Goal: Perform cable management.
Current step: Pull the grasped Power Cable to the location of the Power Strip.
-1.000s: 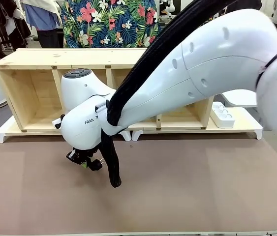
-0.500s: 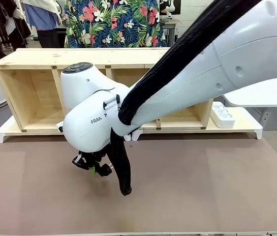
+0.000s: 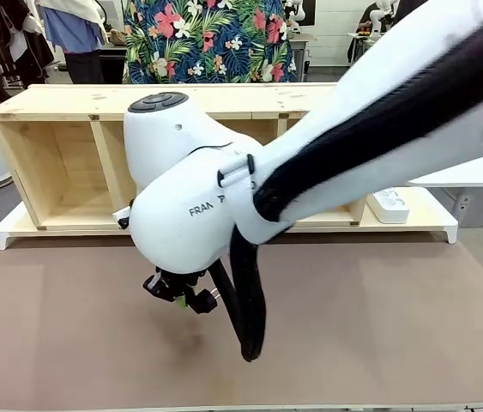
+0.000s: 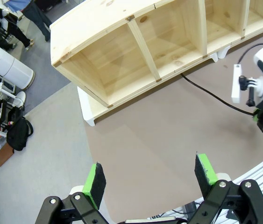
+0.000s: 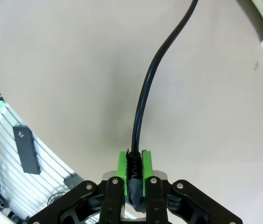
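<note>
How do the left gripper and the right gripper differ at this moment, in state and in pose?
The left gripper stands wide open; the right gripper is shut. The left gripper holds nothing, while the right gripper clamps the cable between its pads. The left gripper hangs high over the table; the right gripper is lower, nearer its surface. Both are black with green pads.
</note>
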